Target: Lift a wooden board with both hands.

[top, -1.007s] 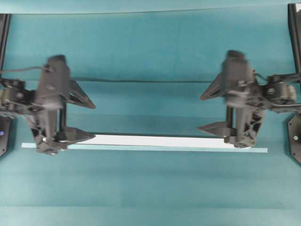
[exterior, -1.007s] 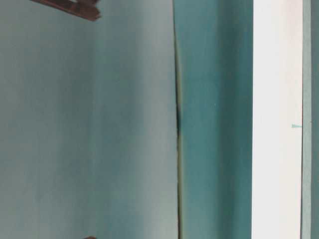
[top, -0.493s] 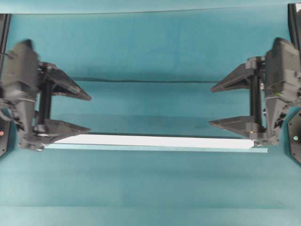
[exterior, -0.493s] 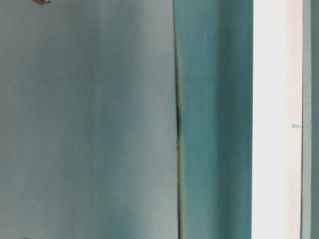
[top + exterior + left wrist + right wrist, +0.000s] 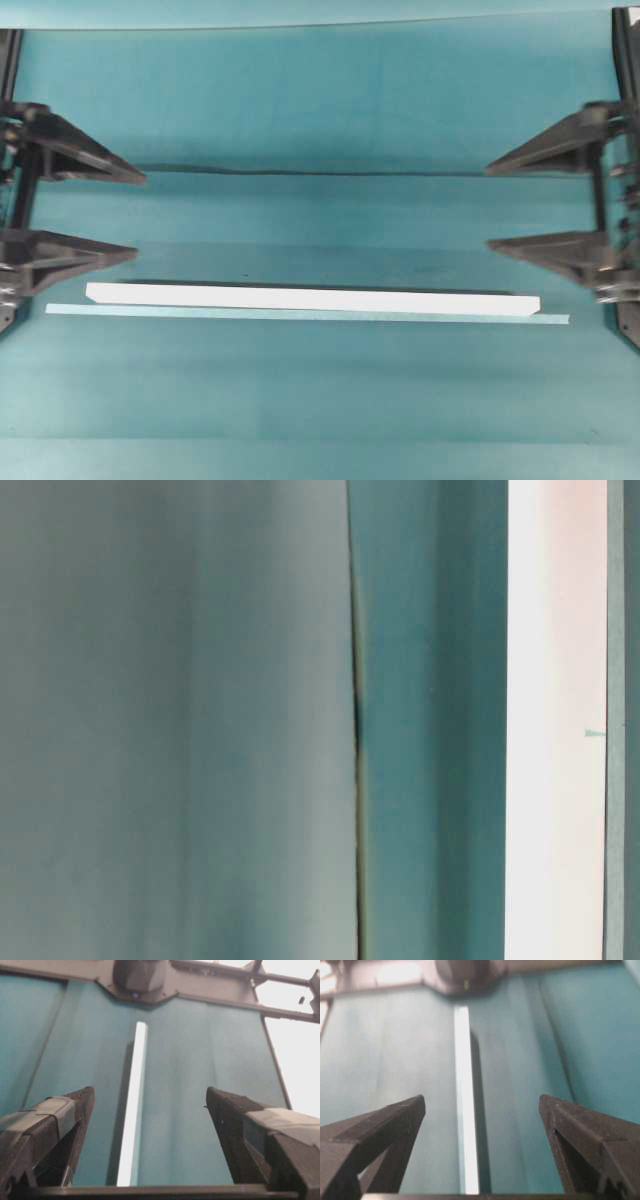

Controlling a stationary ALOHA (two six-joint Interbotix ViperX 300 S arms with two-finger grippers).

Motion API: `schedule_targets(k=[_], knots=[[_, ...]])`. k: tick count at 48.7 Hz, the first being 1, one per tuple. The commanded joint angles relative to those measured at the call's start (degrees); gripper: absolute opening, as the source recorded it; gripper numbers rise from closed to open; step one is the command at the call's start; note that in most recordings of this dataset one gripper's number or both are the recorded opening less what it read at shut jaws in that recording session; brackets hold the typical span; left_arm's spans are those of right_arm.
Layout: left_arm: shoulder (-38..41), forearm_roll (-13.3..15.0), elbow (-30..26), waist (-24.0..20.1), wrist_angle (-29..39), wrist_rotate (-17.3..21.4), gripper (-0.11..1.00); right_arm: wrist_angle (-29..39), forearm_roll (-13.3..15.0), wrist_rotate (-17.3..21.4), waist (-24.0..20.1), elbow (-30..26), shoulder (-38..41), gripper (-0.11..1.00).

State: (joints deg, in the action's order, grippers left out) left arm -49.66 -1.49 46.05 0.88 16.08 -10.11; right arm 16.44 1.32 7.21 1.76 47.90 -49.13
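Overhead view: both tools pulled out to frame edges since a second ago | left tool (image 5: 125, 215), right tool (image 5: 495, 207) spread, empty | wooden board (image 5: 310, 297) flat on counter (image 5: 320, 400) | you have released it.

The overhead view looks straight down from well above on the teal cloth-covered worktop (image 5: 320, 400), taking in its whole width from 9 to 3 o'clock. The table-level view sits very close, turned sideways, so the long flat white wooden board (image 5: 555, 720) runs from 12 to 6 o'clock. Each wrist view looks forward between its own black lattice-framed tool (image 5: 150, 1105) (image 5: 482, 1105), along the board (image 5: 131, 1110) (image 5: 465, 1100) toward 12 o'clock. All four views share the board (image 5: 312, 297).
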Motion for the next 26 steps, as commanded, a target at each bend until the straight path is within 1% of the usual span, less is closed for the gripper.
schedule_targets(k=[1, 17, 26], knots=[[-1.1, 0.0, -0.6, -0.1, -0.5, -0.1, 0.97, -1.6, 0.0, 0.2, 0.5, 0.0, -1.8, 0.95], [-6.2, 0.0, 0.4, -0.2, -2.2, -0.4, 0.96, -3.0, 0.0, 0.3, 1.5, 2.3, -5.7, 0.95], [-6.7, 0.0, 1.0, -0.2, -2.2, -0.7, 0.96, -3.6, 0.0, 0.3, 2.0, 3.3, -8.2, 0.95]])
